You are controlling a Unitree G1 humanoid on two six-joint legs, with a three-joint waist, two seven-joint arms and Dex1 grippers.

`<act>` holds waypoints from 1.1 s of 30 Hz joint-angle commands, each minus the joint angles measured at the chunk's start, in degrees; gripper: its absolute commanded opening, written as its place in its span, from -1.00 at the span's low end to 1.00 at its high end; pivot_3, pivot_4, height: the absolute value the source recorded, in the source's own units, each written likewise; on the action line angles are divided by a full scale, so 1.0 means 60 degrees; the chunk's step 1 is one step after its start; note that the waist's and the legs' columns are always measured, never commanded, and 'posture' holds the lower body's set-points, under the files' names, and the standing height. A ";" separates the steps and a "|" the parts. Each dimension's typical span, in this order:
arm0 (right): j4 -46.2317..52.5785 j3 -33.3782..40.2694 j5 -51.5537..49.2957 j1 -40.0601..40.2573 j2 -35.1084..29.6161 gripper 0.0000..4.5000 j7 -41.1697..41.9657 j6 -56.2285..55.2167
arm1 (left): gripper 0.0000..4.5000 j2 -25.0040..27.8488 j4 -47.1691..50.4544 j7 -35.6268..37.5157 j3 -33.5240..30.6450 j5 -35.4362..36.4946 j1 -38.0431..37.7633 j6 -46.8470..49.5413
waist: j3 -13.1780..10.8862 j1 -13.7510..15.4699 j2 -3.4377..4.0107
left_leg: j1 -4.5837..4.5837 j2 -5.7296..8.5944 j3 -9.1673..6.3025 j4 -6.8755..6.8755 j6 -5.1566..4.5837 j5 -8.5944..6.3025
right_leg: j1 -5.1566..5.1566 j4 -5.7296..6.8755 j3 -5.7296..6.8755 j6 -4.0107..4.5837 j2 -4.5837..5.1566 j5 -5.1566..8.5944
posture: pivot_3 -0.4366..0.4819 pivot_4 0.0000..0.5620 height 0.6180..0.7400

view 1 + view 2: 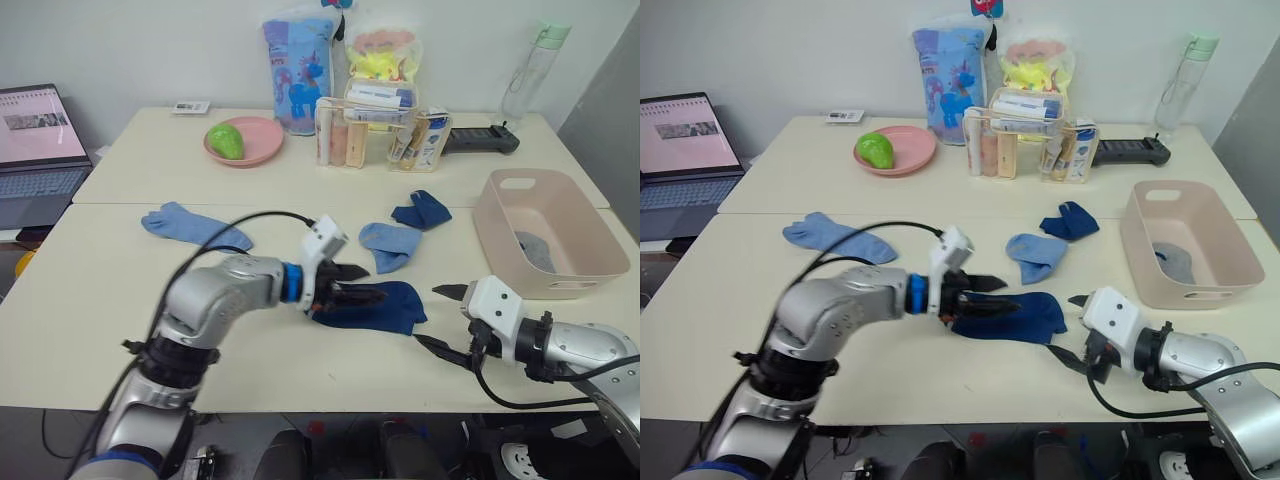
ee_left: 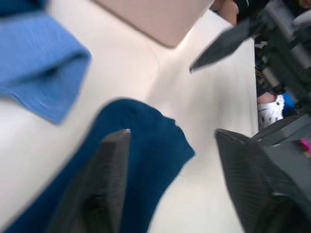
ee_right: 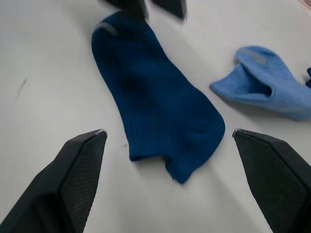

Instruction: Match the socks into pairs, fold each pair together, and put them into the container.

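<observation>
The left gripper [image 1: 352, 284] hovers with its fingers spread apart over the near end of a flat navy sock [image 1: 380, 305] lying on the cream worktop [image 1: 90, 300]. In the left wrist view one finger sits above the dark fabric and the other over bare worktop just beside the sock's edge; nothing is clasped.

The right gripper [image 1: 440, 318] is also released, fingers wide, low over the worktop just beyond the far end of that same navy sock, so the sock lies between the two grippers. In the right wrist view the sock stretches away from the spread fingers toward the left gripper's tips.

A light blue sock [image 1: 390, 244], folded over on itself, lies just past the navy sock, away from both grippers. Further on, a second navy sock [image 1: 422, 211] is bunched up. Another light blue sock [image 1: 192, 226] lies well off to the outer side of the left arm.

The pink-beige container [image 1: 560, 270] stands just beyond the right gripper, with a grey sock [image 1: 537, 250] inside.
</observation>
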State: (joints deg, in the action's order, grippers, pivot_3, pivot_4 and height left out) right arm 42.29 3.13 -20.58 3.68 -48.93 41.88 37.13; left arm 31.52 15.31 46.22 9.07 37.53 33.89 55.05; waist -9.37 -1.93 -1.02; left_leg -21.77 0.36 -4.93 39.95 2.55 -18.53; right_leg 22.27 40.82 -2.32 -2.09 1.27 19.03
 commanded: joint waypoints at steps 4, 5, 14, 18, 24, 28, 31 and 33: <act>-0.0094 -0.0198 0.0497 -0.0098 -0.0031 1.00 0.0135 -0.0844 | 0.99 0.2464 -0.0117 0.2984 0.0162 -0.1980 -0.1138 -0.4288 | 0.0002 0.0041 0.0005 | 0.0005 0.0002 0.0006 -0.0004 0.0003 0.0002 | -0.0004 -0.0006 -0.0003 0.0000 0.0001 0.0000 | -0.05 -0.47 0.39; -0.0188 -0.0436 0.0747 -0.0115 -0.0097 1.00 0.0208 -0.1092 | 0.99 0.2722 -0.0348 0.3361 0.0299 -0.2454 -0.1292 -0.5165 | 0.0002 0.0062 0.0004 | 0.0003 0.0005 0.0006 -0.0003 0.0001 0.0000 | -0.0004 -0.0011 -0.0004 0.0000 0.0002 0.0000 | -0.05 -0.47 0.39; -0.1757 -0.2045 0.3154 -0.0437 -0.0594 1.00 0.0846 -0.4292 | 0.99 0.2350 -0.2917 0.3907 0.1190 -0.5402 -0.1407 -1.1354 | 0.0000 0.0173 0.0002 | -0.0011 0.0012 0.0007 0.0001 -0.0030 -0.0017 | -0.0006 -0.0033 0.0006 0.0000 0.0008 0.0000 | -0.05 -0.47 0.39; -0.2314 -0.2275 0.3450 -0.1016 -0.0364 1.00 0.0982 -0.4744 | 0.99 0.1888 -0.4202 0.3647 0.1529 -0.6329 -0.1281 -1.3024 | 0.0000 0.0117 0.0002 | -0.0005 0.0012 0.0015 0.0002 -0.0032 -0.0018 | -0.0003 -0.0022 0.0012 0.0000 0.0006 0.0000 | -0.05 -0.47 0.39; -0.3385 -0.2794 0.4160 -0.1839 0.0213 0.71 0.0925 -0.5959 | 0.59 0.1021 -0.5738 0.3297 0.1997 -0.7102 -0.0835 -1.4385 | 0.0008 0.0093 0.0011 | 0.0008 0.0018 0.0016 0.0007 -0.0034 -0.0018 | -0.0013 -0.0005 0.0020 0.0000 0.0006 -0.0001 | -0.05 -0.47 0.39; -0.4022 -0.3066 0.4605 -0.2038 0.0419 0.10 0.0951 -0.6855 | 0.02 0.0776 -0.6250 0.3178 0.2015 -0.7287 -0.0505 -1.4790 | 0.0009 0.0112 0.0010 | 0.0003 0.0026 0.0016 0.0014 -0.0034 -0.0018 | -0.0012 -0.0005 0.0025 -0.0001 0.0006 0.0000 | -0.05 -0.47 0.39; -0.4157 -0.3058 0.4493 -0.2035 0.0466 -0.38 0.1140 -0.7178 | -0.41 0.0759 -0.6291 0.3453 0.2001 -0.7060 -0.0412 -1.4870 | 0.0009 0.0079 0.0010 | 0.0006 0.0021 0.0017 0.0013 -0.0034 -0.0017 | -0.0007 0.0002 0.0025 -0.0001 0.0006 -0.0001 | -0.05 -0.47 0.39; -0.4201 -0.3027 0.4453 -0.2024 0.0482 -0.70 0.1225 -0.7323 | -0.68 0.0795 -0.6041 0.4001 0.1973 -0.6497 -0.0510 -1.4422 | 0.0009 0.0050 0.0010 | 0.0006 0.0016 0.0019 0.0013 -0.0033 -0.0017 | -0.0005 0.0005 0.0025 -0.0001 0.0004 -0.0001 | -0.05 -0.47 0.39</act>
State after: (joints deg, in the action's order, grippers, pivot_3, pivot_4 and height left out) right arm 16.01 -15.81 6.77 -7.97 -46.19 48.75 -5.11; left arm 36.03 -21.98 68.31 20.63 -3.60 30.86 -33.29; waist -9.32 -1.63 -0.95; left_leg -21.73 0.45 -4.81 40.03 2.35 -18.63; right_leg 22.25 40.86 -2.17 -2.09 1.29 19.02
